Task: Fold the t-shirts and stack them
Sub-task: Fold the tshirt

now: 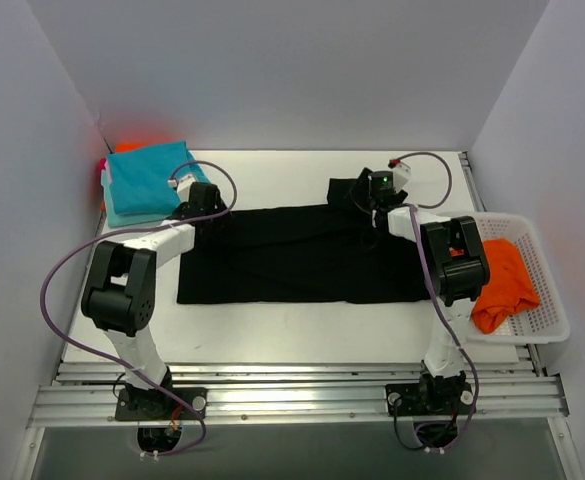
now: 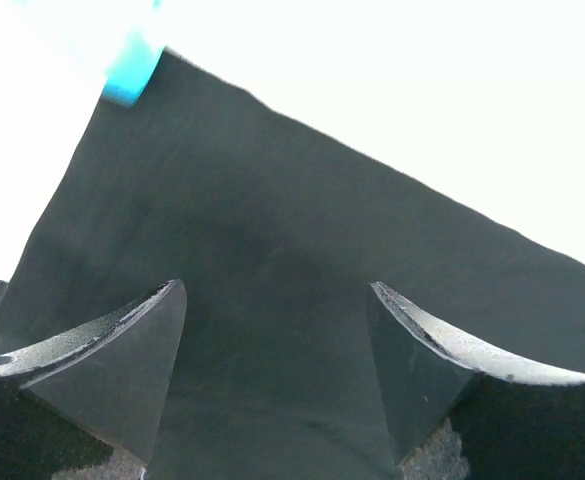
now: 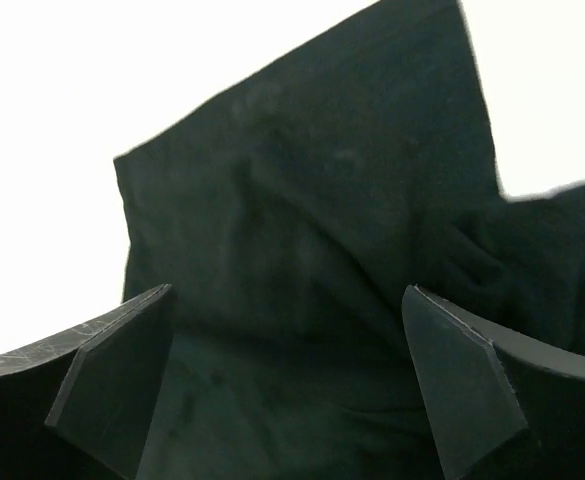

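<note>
Black t-shirt (image 1: 292, 265) spread | teal stack (image 1: 142, 180) far-left | orange one (image 1: 502, 285) in basket (image 1: 554, 322)

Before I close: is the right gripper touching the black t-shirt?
Cannot tell. The right wrist view shows the right gripper open over the rumpled black t-shirt, but neither contact nor gap is plain; the top view is blocked there.

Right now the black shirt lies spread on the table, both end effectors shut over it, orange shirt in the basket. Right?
No. The left end effector and right end effector are open, per the wrist views. The black shirt is spread on the table, orange shirt in the basket.
</note>
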`<state>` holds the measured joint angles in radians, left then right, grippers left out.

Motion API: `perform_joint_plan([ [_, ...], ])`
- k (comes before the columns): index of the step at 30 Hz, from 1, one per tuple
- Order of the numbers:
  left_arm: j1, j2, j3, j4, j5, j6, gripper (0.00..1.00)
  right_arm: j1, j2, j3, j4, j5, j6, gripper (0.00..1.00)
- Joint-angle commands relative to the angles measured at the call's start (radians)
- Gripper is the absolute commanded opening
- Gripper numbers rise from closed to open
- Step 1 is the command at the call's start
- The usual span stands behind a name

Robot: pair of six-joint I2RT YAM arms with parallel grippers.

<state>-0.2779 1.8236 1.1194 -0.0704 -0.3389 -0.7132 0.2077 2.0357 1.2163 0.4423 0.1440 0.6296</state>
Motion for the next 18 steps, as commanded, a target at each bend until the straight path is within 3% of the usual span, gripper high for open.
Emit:
perform_joint_plan([
  [1, 0.006, -0.015, 0.115, -0.016, -0.014, 0.043, 0.82, -0.013, -0.008, 0.11, -0.073, 0.06, -0.013, 0.91],
  [9, 0.06, 0.026, 0.278, -0.039, 0.043, 0.083, 0.82, -0.066, 0.084, 0.4, -0.212, 0.088, -0.056, 0.91],
  [18, 0.111, 0.095, 0.286, -0.017, 0.092, 0.086, 0.82, -0.154, 0.302, 0.569, -0.264, 0.057, -0.033, 0.91],
])
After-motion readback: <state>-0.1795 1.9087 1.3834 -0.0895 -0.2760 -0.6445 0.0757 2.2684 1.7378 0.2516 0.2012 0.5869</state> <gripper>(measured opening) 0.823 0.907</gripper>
